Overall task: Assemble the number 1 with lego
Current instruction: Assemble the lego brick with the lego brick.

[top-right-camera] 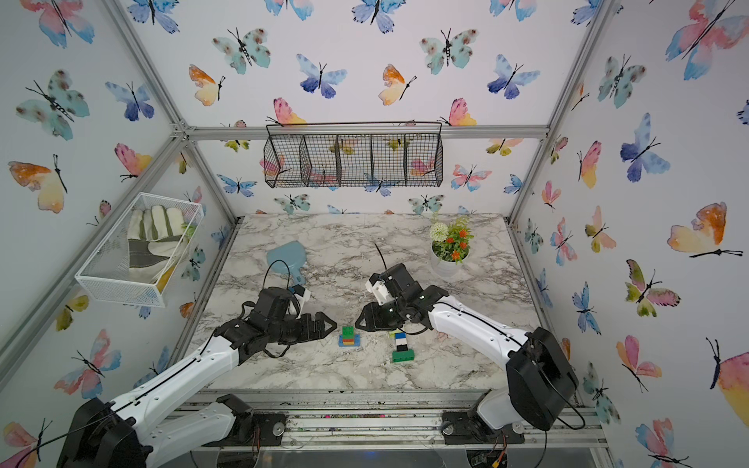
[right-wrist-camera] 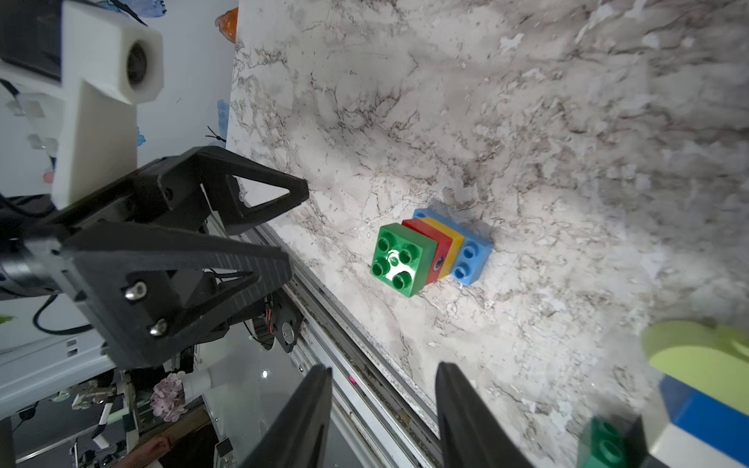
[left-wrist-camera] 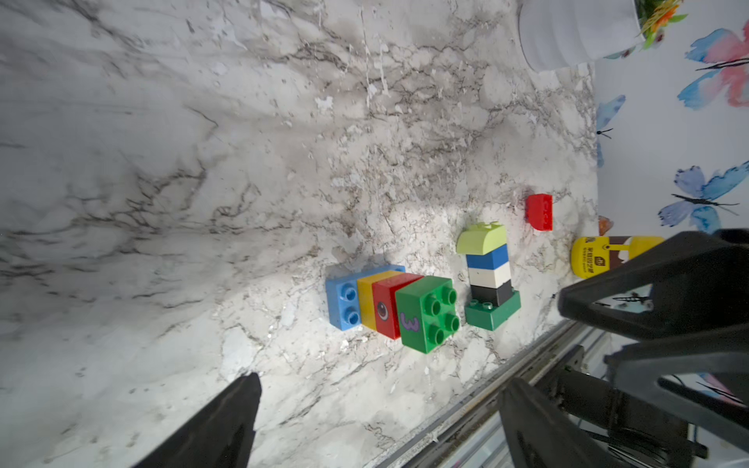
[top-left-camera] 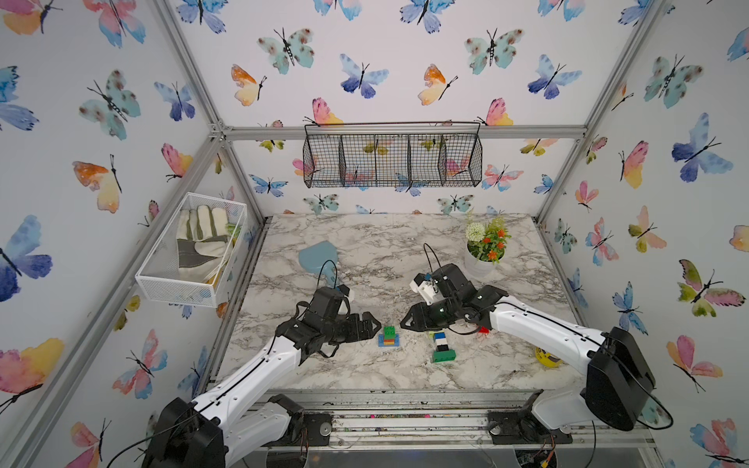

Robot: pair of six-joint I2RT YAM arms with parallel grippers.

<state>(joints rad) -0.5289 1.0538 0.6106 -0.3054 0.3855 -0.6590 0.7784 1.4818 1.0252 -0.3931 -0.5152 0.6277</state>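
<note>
Two lego stacks stand near the table's front middle. One stack (top-left-camera: pixel 389 336) (left-wrist-camera: pixel 389 306) (right-wrist-camera: pixel 425 253) has a green square brick over red and yellow on a blue plate. The other stack (top-left-camera: pixel 442 346) (left-wrist-camera: pixel 488 275) runs from a green oblong base through black, white and blue to a lime rounded brick (right-wrist-camera: pixel 697 364). A loose red brick (top-left-camera: pixel 483 330) (left-wrist-camera: pixel 540 211) lies to its right. My left gripper (top-left-camera: pixel 375 325) (left-wrist-camera: pixel 383 381) hangs wide open just left of the first stack. My right gripper (top-left-camera: pixel 406 323) (right-wrist-camera: pixel 384 366) hovers between the stacks, jaws apart and empty.
A pale blue scoop (top-left-camera: pixel 318 255) lies at the back left. A white flower pot (top-left-camera: pixel 484 259) stands at the back right. A yellow bottle (top-left-camera: pixel 547 356) (left-wrist-camera: pixel 608 255) lies under the right arm. The table's front edge and metal rail (right-wrist-camera: pixel 364 344) run close to both grippers.
</note>
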